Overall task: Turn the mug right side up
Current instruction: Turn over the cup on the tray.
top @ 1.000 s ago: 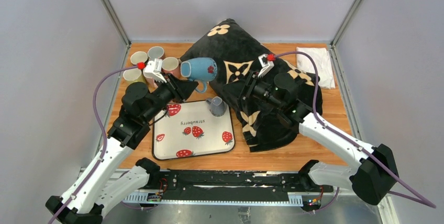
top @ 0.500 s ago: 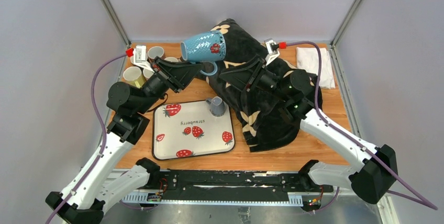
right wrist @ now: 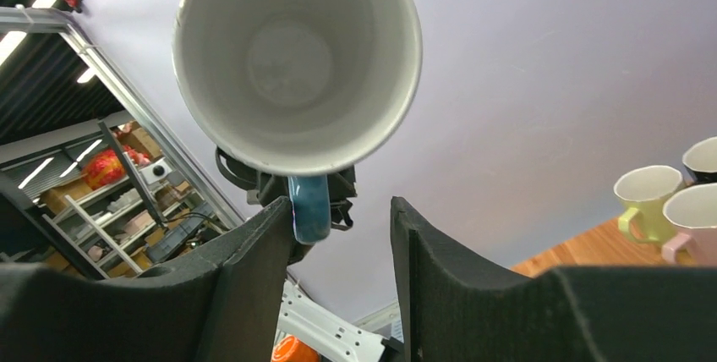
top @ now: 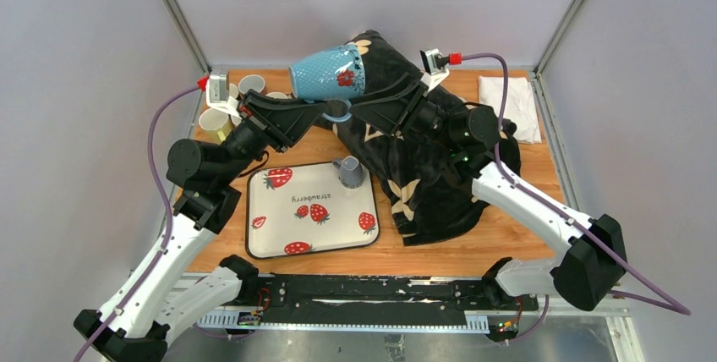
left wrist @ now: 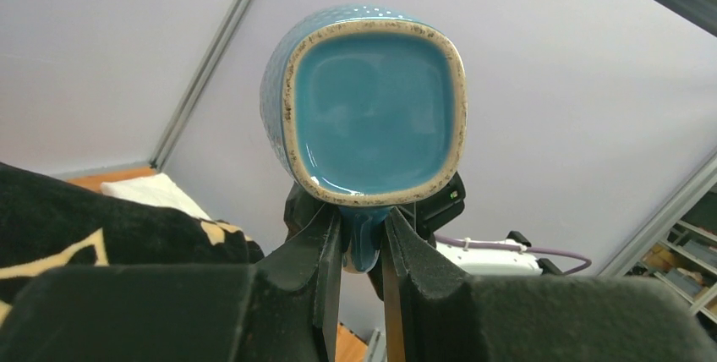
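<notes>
CHANGE: mug (top: pixel 328 74) raised from low to high over the far edge of the tray (top: pixel 275 244), on its side | LEFT: end effector (left wrist: pixel 359 228) clamped on its handle | RIGHT: end effector (right wrist: pixel 338 210) apart, now nearer the mouth | MEANING: likely mid-air regrasp; not upright yet

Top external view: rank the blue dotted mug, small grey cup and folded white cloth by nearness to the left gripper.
1. Blue dotted mug, handle in the left gripper.
2. Small grey cup, on the tray.
3. Folded white cloth, far right.
</notes>
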Available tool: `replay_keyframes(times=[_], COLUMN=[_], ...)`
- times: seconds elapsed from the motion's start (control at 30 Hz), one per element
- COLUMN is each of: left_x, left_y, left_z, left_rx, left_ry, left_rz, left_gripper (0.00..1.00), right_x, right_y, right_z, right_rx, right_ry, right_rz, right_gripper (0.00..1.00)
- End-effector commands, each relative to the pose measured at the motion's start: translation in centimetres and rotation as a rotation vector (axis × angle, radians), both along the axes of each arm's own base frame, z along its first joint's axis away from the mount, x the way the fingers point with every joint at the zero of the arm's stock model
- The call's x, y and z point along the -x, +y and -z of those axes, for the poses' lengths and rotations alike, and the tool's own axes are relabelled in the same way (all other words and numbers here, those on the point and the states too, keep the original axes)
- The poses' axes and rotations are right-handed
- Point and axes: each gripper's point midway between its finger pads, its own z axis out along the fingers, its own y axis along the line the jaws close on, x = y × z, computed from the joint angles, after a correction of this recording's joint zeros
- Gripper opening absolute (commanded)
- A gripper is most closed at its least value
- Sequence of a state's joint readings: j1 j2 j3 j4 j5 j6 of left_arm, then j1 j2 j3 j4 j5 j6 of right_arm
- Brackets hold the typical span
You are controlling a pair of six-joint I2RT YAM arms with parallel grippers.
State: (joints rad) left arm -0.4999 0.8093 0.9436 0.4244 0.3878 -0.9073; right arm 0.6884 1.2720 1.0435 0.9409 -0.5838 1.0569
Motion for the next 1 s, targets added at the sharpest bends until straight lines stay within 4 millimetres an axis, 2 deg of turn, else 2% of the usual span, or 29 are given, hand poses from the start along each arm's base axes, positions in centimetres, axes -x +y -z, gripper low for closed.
replay_keyframes(times=[0.0,0.17,0.7,0.97], left_x=[2.1,1.9,1.4,1.2], left_y=[0.9,0.8,0.7,0.6], left_z=[-2.7,-2.4,-1.1,-0.3], left_rx=[0.068,0.063,0.043,0.032], left_ry=[-0.113,-0.107,-0.096,-0.091], left_rz=[0.014,0.015,-0.003,-0.011], left_gripper=[0.00,0.00,0.00,0.00], right_x=[1.5,1.6,0.7,0.4], right_y=[-0.9,-0.6,1.1,1.3], right_z=[-3.4,-3.4,-3.3,-3.1], right_rx=[-0.088,-0.084,-0.099,-0.103], right_ry=[-0.097,-0.101,-0.058,-0.054], right_rz=[-0.049,-0.046,-0.054,-0.045], right_gripper=[0.50,0.49,0.32,0.24])
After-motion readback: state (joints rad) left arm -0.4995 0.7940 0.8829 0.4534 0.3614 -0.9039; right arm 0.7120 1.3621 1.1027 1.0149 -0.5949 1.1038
